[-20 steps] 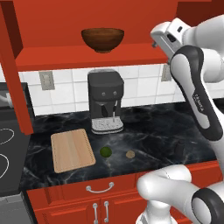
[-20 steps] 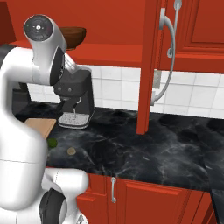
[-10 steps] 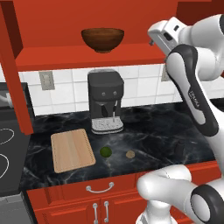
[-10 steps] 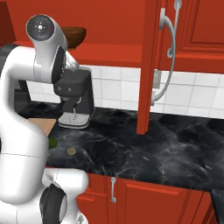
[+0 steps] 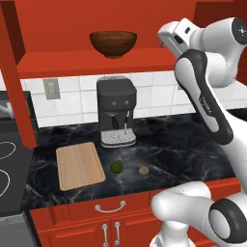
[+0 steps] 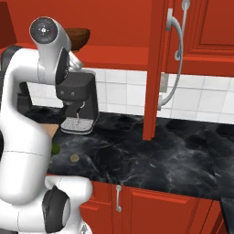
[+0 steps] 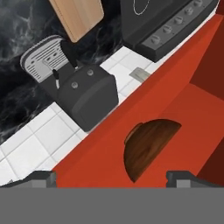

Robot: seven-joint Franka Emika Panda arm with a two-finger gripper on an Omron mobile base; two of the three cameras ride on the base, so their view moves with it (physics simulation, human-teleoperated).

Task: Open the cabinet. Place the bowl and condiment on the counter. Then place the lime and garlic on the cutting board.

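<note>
Arm is raised high, elbow bent, wrist at shelf level of the cabinet [image 5: 96, 65], to the right of the bowl [image 5: 113, 43] and apart from it. The gripper [image 7: 111, 179] shows as two dark fingertips [image 7: 41, 178] set wide apart at the bottom of hand view, nothing between them; the bowl sits between and beyond them, not touched. Cabinet is open: left door [image 5: 17, 82] swung out edge-on, right door [image 6: 157, 68] swung out w/ its long silver bar handle [image 6: 176, 55] facing the right base cam. Bowl rests upright on the cabinet's bottom shelf, directly above the coffee machine [image 5: 116, 111]. Counter [image 5: 183, 144] is black marble w/ white veins, white tile backsplash [image 5: 149, 91] behind; stove [image 5: 7, 169] at far left. Coffee machine stands at the back of the counter. Cutting board [image 5: 79, 165] lies flat left of and in front of the machine, bare. Lime [image 5: 116, 167] sits on the counter just right of the board, not on it; garlic [image 5: 143, 170] sits near the lime's right, apart from it. Condiment [image 5: 197, 162] looks to stand on the counter close to the forearm, partly hidden. Lower red drawers [image 5: 111, 210] run under the counter edge.
</note>
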